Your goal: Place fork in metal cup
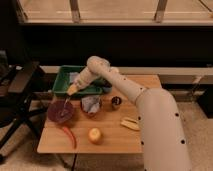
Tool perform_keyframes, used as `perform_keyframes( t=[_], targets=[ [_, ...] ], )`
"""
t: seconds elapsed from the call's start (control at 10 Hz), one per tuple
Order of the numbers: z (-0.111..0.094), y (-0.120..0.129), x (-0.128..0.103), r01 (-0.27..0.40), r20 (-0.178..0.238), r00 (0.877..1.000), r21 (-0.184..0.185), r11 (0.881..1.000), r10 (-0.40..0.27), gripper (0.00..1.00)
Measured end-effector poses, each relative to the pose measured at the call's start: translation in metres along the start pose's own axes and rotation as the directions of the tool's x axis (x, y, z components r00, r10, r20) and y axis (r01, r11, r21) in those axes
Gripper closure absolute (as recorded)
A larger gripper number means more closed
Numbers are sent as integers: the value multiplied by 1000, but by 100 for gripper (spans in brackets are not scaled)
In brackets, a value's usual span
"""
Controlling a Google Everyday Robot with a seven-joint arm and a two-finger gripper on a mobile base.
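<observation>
My gripper (71, 93) hangs at the front edge of the green tray (64, 75), just above the purple bowl (60, 112). It is shut. A thin, stick-like fork (67, 102) runs from its fingertips down into the purple bowl, and the grip seems to be on the fork's upper end. The metal cup (116, 102), small with a dark inside, stands upright on the wooden table (112, 140), well to the right of the gripper and just to the right of a silver-grey bowl (91, 105).
A red chili pepper (69, 135) and a round yellow fruit (94, 135) lie near the table's front. A yellowish banana-like piece (130, 123) lies at the right. A black chair (20, 92) stands left of the table. My arm arches over the tray.
</observation>
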Motion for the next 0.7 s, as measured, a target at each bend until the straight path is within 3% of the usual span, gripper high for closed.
perform_keyframes(
  t=[0.3,0.5,0.7],
  targets=[
    [-60,0,-27,-38,58,997,-56,998,41,100],
    [-97,-10,-27,-63,81,995,-34,997,65,100],
    [-134,-25,-16,-87,113,990,41,995,82,100]
  ],
)
